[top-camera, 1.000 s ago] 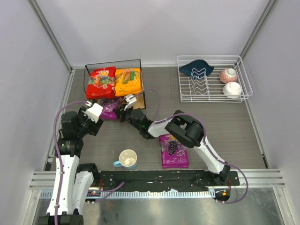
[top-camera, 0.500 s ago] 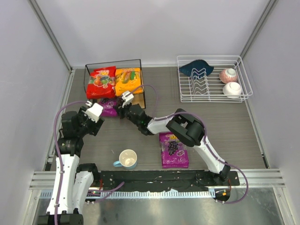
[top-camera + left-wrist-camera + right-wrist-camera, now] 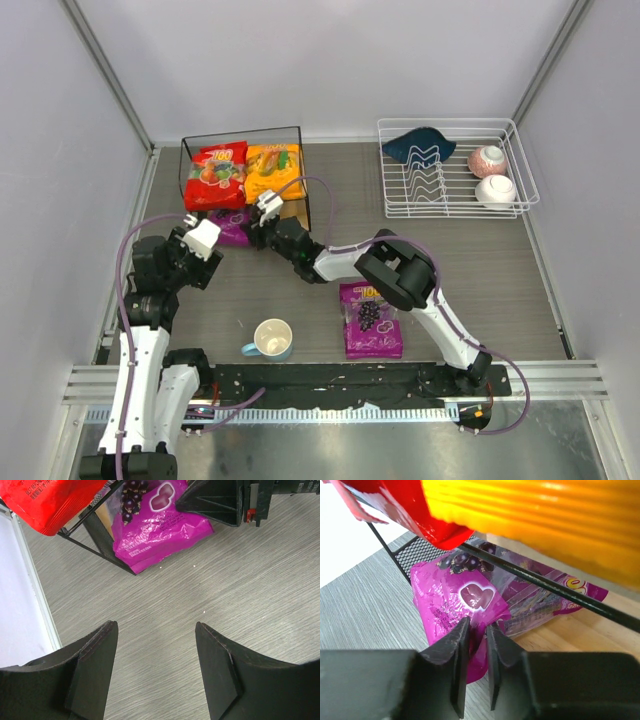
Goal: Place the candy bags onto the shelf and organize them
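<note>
Your table (image 3: 480, 270) carries the shelf (image 3: 296, 211) at the back left and a white dish rack (image 3: 455, 205) at the back right.

The right arm stretches left across the table to the shelf's lower tier. The left arm stands at the front left, its gripper just in front of the shelf's left end.

The red bag (image 3: 215, 175) and the orange-yellow bag (image 3: 272, 172) lie side by side on the top board. One purple bag (image 3: 160, 525) sits in the lower tier, its near end sticking out onto the table. The other purple bag (image 3: 372, 320) lies flat on the table by the right arm's elbow, well apart from the shelf.

The right gripper (image 3: 477, 625) has that lower bag's edge in a narrow slit between its fingers; you cannot tell whether it pinches. The left gripper (image 3: 154, 630) hangs wide apart over bare table, holding nothing.

A mug (image 3: 272, 340) stands near the front edge.
</note>
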`<state>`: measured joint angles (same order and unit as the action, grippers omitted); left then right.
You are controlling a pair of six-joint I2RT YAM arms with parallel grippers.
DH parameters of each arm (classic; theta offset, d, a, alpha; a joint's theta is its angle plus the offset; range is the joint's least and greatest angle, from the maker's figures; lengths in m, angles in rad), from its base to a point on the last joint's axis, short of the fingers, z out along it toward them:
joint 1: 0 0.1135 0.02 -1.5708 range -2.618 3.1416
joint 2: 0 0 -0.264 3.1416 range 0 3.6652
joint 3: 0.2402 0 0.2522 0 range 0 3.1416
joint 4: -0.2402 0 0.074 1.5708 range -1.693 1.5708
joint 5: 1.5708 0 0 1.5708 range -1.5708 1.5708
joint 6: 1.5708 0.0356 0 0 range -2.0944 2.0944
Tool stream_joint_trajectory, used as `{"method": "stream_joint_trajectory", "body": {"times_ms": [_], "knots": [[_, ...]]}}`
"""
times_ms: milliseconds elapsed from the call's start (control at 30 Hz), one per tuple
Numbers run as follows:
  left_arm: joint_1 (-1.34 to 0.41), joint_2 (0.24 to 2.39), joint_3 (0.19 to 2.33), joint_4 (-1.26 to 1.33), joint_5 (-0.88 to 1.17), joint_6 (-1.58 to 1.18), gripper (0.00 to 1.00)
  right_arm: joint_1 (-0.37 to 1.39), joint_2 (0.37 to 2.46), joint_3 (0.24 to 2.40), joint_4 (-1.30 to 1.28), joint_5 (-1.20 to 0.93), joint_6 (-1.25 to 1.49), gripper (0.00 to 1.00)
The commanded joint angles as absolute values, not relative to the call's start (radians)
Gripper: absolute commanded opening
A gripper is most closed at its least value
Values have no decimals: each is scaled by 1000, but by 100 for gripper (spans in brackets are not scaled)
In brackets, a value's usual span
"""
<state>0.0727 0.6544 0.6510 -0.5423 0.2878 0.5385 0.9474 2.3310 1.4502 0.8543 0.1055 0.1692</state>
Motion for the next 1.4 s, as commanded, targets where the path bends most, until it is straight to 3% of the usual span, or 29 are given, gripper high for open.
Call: {"method": "stream_joint_trajectory", "body": {"times_ms": [0,33,333,700,900,1067,1133,1367], "knots": [[78,653,653,-509,287,552,67,936,2319,1451,913,120,181,31],[80,653,655,-511,287,552,67,937,2307,1442,923,121,187,39],[80,644,663,-522,302,546,67,940,2211,1257,1032,120,265,68],[80,634,683,-535,314,538,68,976,1949,1028,1039,141,342,78],[78,637,696,-538,350,525,68,1020,1673,865,697,445,419,81],[78,655,710,-549,360,528,69,1023,1382,821,47,688,726,85],[78,666,713,-546,364,526,69,1023,1301,796,-177,709,806,85],[78,706,713,-520,387,509,70,1025,990,638,-560,701,1150,86]]}}
